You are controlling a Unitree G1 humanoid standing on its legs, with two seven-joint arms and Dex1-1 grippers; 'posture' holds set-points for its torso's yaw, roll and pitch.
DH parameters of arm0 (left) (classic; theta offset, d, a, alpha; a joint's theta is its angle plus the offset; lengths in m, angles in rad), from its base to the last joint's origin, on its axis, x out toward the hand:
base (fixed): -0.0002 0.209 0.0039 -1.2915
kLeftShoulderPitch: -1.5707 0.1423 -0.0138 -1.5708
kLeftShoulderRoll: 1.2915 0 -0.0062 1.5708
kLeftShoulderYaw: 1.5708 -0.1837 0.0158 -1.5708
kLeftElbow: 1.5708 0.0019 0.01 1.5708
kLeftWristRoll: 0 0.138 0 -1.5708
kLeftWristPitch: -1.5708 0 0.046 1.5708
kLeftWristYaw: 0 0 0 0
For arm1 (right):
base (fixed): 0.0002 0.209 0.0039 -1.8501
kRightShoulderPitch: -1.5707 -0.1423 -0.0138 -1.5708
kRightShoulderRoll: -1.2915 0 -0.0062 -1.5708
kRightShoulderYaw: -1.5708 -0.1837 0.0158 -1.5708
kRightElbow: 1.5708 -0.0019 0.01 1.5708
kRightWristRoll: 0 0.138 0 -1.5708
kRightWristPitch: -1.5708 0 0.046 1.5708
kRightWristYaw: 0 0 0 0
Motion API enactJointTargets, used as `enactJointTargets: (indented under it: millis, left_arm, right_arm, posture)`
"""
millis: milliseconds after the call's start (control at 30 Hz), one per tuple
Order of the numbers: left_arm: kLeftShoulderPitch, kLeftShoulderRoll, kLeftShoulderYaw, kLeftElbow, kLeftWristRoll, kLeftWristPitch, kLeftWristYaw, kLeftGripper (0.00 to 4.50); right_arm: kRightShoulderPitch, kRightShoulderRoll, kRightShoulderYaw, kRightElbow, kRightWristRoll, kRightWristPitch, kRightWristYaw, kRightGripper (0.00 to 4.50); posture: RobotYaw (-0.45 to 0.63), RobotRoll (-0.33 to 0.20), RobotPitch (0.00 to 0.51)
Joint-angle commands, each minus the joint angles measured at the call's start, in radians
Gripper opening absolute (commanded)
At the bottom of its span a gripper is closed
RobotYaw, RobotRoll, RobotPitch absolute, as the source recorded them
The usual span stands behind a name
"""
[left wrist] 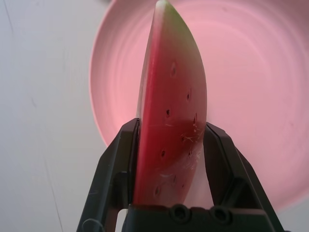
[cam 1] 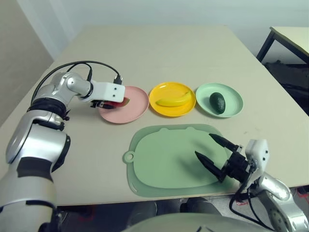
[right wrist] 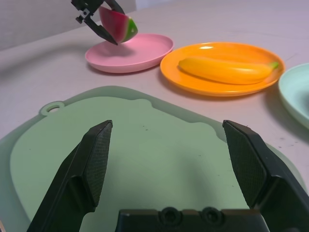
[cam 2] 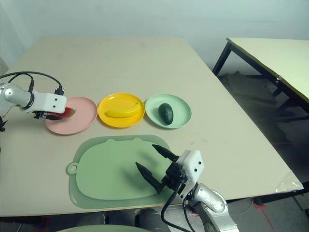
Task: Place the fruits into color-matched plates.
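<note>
Currently logged: watermelon wedge (left wrist: 169,121), pinched across its flat faces by my left gripper (left wrist: 171,159), just above the pink plate (cam 1: 135,108). Looks light, rigid, smooth plastic. Right gripper (right wrist: 169,164) wide open, empty.

Glossy smooth plastic pink plate (left wrist: 251,96), scuffed matt watermelon wedge (left wrist: 171,116), matt green mat (cam 1: 169,159), textured black tool pads (right wrist: 99,159)

no readable text, labels, brands, numbers or signs anywhere
</note>
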Motion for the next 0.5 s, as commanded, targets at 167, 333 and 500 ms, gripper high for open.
enactJointTargets:
  millis: [167, 333, 500]
  left_arm:
    - [0.049, -0.031, 0.012, 0.041, 0.016, 0.009, 0.003, 2.17]
    - [0.077, -0.04, 0.029, 0.042, 0.005, 0.014, 0.001, 2.17]
    - [0.082, -0.047, 0.037, 0.039, 0.015, 0.005, 0.02, 2.9]
  right_arm:
    - [0.027, 0.003, -0.013, 0.075, -0.022, -0.1, 0.024, 4.5]
    - [0.026, -0.005, -0.005, 0.132, -0.023, -0.164, 0.07, 4.5]
    - [-0.018, -0.047, 0.018, 0.222, -0.045, -0.255, 0.184, 4.5]
  posture:
    - [-0.02, 0.0, 0.0]
    - [-0.01, 0.0, 0.0]
    - [-0.02, 0.0, 0.0]
